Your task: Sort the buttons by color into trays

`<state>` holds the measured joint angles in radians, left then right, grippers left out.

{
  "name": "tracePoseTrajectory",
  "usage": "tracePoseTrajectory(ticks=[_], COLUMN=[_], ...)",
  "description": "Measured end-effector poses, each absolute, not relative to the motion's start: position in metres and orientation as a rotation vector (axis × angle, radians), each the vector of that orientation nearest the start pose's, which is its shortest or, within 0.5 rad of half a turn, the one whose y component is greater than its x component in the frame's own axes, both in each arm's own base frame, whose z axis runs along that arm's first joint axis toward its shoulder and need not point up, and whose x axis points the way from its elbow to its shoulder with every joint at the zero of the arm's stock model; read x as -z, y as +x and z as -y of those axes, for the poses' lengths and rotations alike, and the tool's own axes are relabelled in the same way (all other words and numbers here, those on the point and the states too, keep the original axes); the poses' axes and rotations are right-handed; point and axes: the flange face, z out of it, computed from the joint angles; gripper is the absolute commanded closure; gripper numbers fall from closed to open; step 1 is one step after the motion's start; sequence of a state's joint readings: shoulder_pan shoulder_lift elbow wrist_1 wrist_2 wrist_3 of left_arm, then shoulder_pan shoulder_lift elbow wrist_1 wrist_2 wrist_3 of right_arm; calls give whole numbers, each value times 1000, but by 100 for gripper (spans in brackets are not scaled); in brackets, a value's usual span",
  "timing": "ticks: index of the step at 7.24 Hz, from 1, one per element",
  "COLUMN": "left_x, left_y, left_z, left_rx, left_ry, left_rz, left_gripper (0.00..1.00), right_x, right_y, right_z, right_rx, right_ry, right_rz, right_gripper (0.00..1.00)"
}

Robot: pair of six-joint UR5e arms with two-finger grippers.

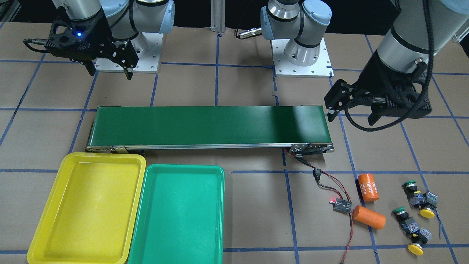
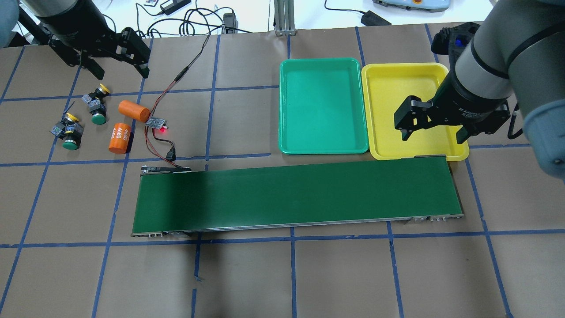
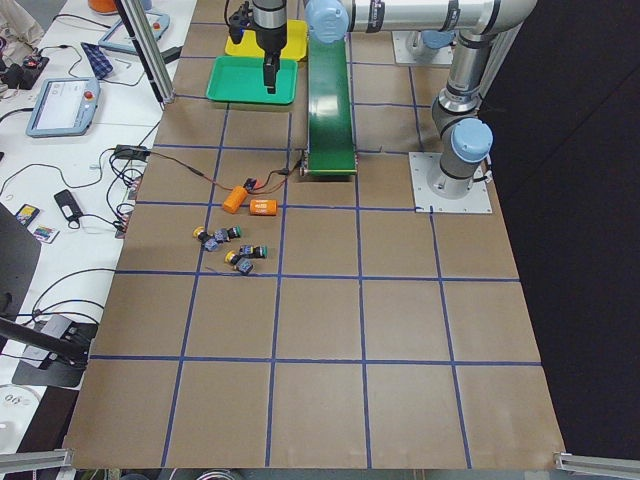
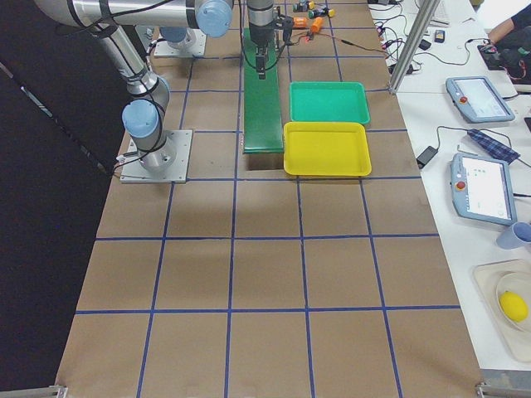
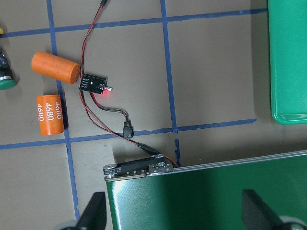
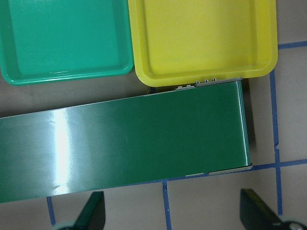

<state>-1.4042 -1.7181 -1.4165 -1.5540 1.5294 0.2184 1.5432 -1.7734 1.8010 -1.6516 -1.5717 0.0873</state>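
Buttons (image 1: 407, 224) well apart from trays (image 1: 88, 209)

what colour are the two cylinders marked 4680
Orange, with white numerals; clearest in the left wrist view.

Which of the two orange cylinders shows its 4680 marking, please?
The orange cylinder nearer the conveyor belt; the other cylinder, beside the circuit board, shows plain orange.
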Motion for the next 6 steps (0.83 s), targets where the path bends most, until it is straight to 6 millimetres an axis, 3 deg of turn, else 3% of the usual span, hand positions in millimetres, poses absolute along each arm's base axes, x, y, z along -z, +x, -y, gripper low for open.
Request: tracePoseTrajectory(ticks=[3,6], left_x=[-439,-356], left_y=[58,140], left_z=[606,630], left_rx=[37,-5], left_ry=[191,285], left_rz=[-3172,-3170], left_gripper=[0,0], right_x=[-473,-472], right_y=[121,120], right_z=[415,414], right_rx=[82,76], right_ry=[183,186], right_rz=[-3136,-3136], right_gripper=[0,0])
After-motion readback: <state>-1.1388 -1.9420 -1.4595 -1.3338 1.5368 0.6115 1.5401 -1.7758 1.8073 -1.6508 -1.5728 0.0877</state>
